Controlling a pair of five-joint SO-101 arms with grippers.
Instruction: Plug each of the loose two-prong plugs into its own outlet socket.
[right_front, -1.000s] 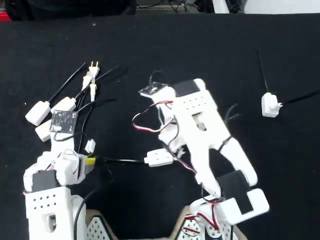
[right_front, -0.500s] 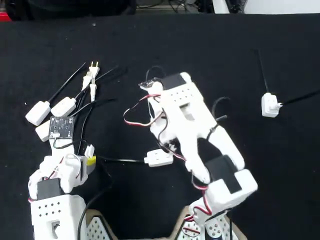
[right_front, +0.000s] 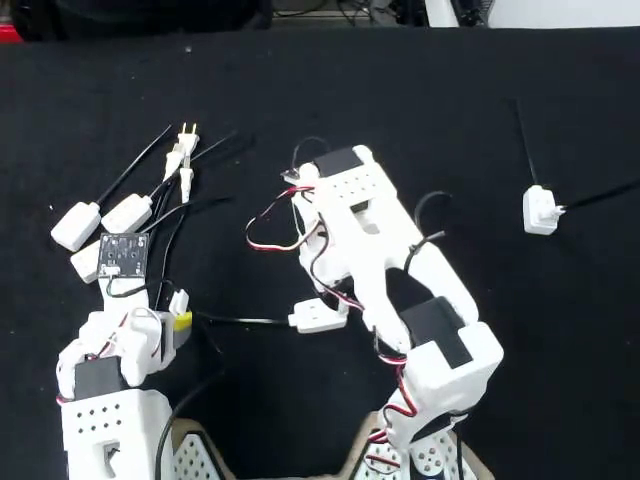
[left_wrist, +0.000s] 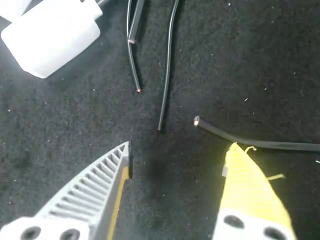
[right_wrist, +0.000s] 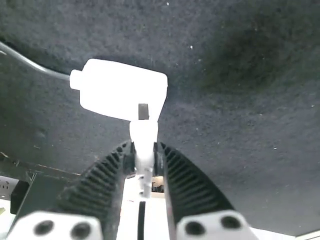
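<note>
Plug (right_wrist: 143, 132), white, is pinched between the pressed-in fingers of the right gripper (right_wrist: 144, 148), near the centre of the black table (right_front: 450, 90). Its nose meets the face of a white outlet socket (right_wrist: 115, 87) beside a dark slot; whether the prongs are seated cannot be told. In the high view this socket (right_front: 318, 317) lies flat, and its black cord (right_front: 245, 321) runs left toward the left gripper (left_wrist: 180, 148). That gripper sits low over the cloth at the near left, fingers spread and holding nothing; the cord's cut end (left_wrist: 196, 121) lies just beside the yellow fingertip (left_wrist: 240, 165). Two thin black wires (left_wrist: 167, 65) lie just beyond the gripper. Farther on the left, three white sockets (right_front: 127, 212) lie clustered, close together. At about the same depth on the far right, well apart from the rest, a white outlet block (right_front: 540, 210) rests with cords leaving it. Farthest on the left side, three loose two-prong plugs (right_front: 186, 135) lie bunched, prongs pointing away from the arms.
</note>
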